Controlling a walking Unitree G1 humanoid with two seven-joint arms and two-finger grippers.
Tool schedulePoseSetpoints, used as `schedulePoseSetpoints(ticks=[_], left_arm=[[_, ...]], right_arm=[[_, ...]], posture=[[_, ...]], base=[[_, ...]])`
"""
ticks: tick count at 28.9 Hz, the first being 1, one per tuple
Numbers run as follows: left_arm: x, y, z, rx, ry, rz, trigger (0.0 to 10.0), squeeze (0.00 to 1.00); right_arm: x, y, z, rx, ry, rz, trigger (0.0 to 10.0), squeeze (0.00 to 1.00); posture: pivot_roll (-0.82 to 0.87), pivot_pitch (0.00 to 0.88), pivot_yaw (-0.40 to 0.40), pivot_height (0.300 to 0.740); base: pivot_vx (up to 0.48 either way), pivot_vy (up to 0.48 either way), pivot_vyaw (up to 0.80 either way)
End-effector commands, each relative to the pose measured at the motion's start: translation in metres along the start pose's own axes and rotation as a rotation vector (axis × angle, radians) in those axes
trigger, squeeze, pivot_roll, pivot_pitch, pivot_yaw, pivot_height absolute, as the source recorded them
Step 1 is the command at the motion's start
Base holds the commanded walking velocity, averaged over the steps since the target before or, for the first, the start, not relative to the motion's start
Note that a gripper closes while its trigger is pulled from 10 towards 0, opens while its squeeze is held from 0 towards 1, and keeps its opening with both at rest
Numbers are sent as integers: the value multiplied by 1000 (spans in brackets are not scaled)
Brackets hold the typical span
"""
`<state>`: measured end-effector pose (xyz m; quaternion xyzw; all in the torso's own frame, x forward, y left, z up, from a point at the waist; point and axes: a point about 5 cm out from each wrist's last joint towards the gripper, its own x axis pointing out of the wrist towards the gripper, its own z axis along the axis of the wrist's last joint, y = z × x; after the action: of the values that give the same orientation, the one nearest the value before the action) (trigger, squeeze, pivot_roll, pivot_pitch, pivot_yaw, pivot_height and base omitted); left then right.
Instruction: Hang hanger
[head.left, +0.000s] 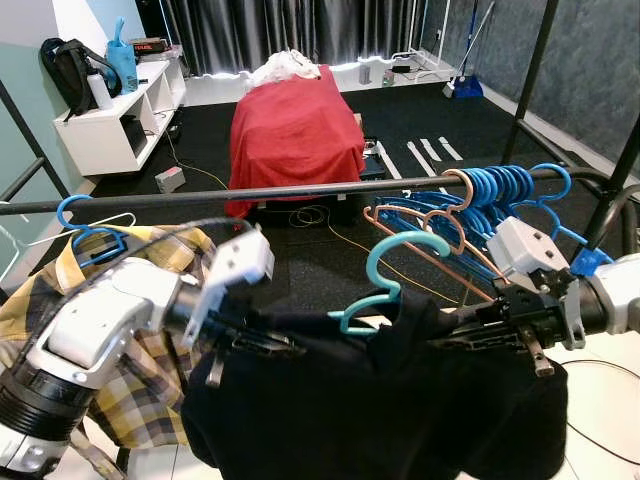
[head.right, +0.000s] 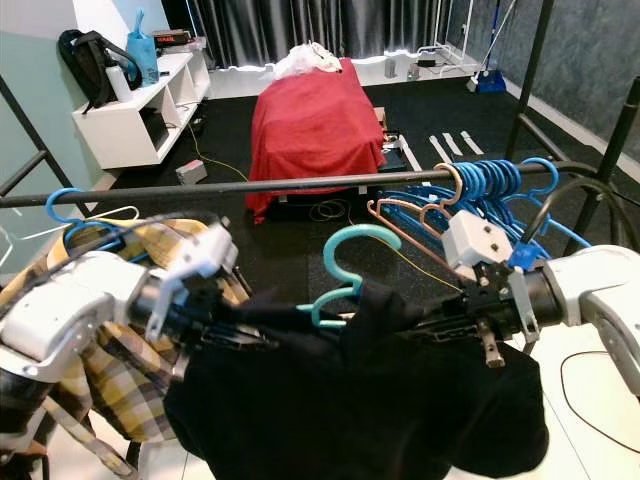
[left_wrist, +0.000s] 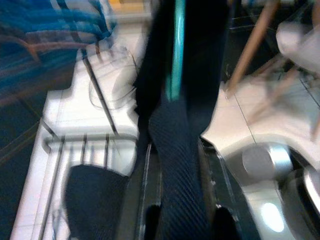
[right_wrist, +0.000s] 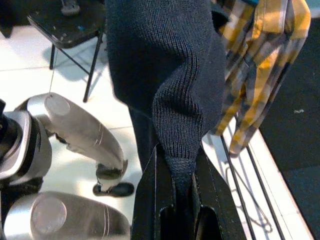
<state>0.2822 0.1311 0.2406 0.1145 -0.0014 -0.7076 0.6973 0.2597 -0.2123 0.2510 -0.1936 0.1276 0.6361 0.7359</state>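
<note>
Both grippers, left and right, clamp the dark sweater on its teal hanger, whose hook is below the clothes rail, not yet hung

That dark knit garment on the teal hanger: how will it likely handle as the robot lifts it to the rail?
Probably floppy: the dark knit garment sags in folds below the teal hanger, so the hanger gives it its shape. It bunches between the right end effector fingers, suggesting soft, grippy cloth, unlikely to slip. Held also by the left end effector, it may swing.
</note>
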Motion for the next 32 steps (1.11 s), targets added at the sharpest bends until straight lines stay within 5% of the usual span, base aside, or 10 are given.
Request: schedulePoseSetpoints(ticks=[1,4,15,16,21,31,32], left_arm=[[-12,8,3,-6,-66,84,10000,1000],[-55,19,5,-36,-215,320,10000,1000],[-100,4,-4,-102,-374,424,10000,1000],[-106,3,-4,-93,-411,444,10000,0],[-118,-1,6,-52,-507,439,10000,0],[-122,-4,11,-32,-513,407,10000,0],[-119,-5,10,-45,-521,383,0,0]], right_arm=[[-6,-2,15,-68,-80,-53,0,0],[-17,0,23,-91,-164,-149,0,0],[-42,11,42,-132,-298,-178,0,0],[-49,16,50,-149,-333,-163,0,0],[-64,28,63,-174,-381,-124,0,0],[-68,37,67,-172,-374,-87,0,0],[-68,38,68,-177,-379,-94,0,0]], posture=[[-206,0,47,740],[-208,0,60,740],[-192,0,60,740],[-193,0,60,740],[-199,0,63,740],[-204,0,66,740],[-205,0,67,740]], base=[[0,0,0],[0,0,0],[0,0,0],[0,0,0],[0,0,0],[0,0,0],[0,0,0]])
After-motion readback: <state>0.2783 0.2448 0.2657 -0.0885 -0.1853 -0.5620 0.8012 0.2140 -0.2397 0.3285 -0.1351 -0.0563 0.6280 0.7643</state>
